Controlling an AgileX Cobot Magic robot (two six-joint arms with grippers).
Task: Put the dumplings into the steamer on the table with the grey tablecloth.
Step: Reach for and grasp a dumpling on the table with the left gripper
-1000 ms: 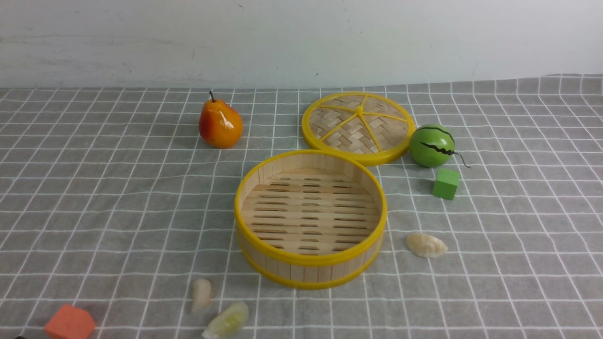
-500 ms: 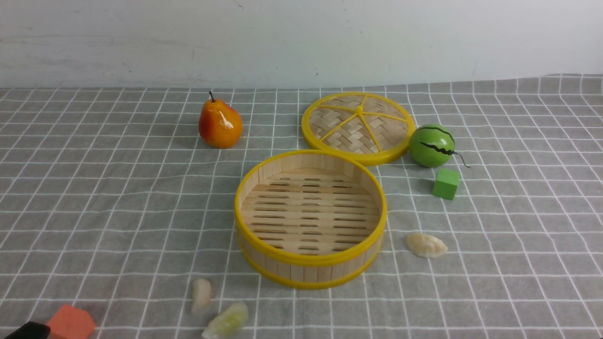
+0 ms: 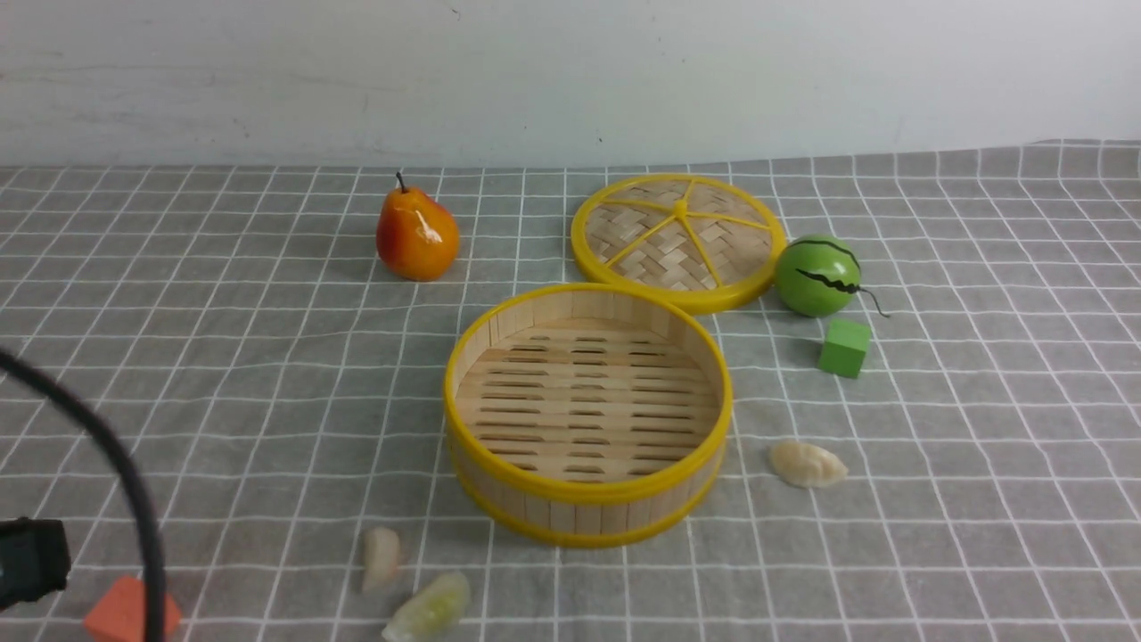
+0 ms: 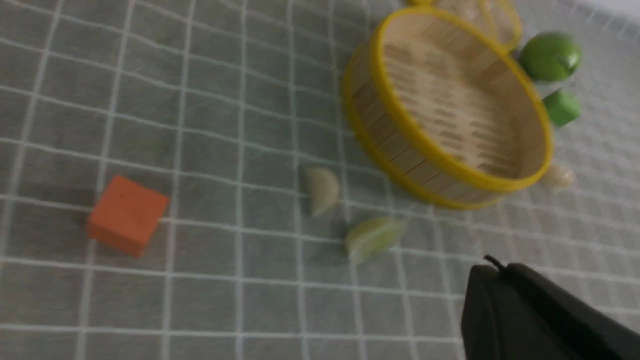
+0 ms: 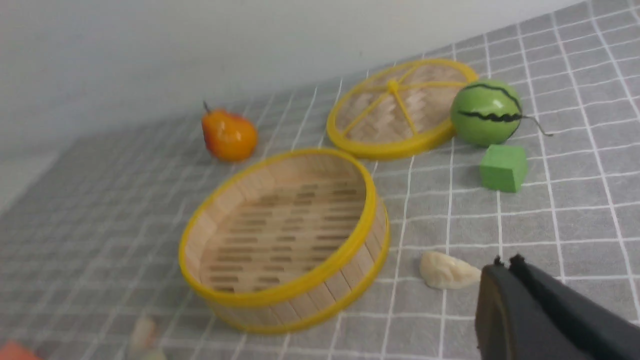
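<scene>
As the left arm (image 3: 31, 560) swung in near-left, left gripper (image 4: 497, 265) and right gripper (image 5: 506, 261) shut empty — dumplings (image 3: 807, 465) untouched outside steamer (image 3: 588, 506).

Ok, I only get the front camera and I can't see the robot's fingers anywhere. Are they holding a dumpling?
Observer: No. The left wrist view shows the left fingers shut with nothing between them. They are well above the table, not touching the green-tinted dumpling.
Operator: What about the ones on the other arm?
Observer: The right wrist view shows the right fingers shut and empty too. Their tips are well clear of the cream dumpling, which lies on the cloth outside the steamer.
</scene>
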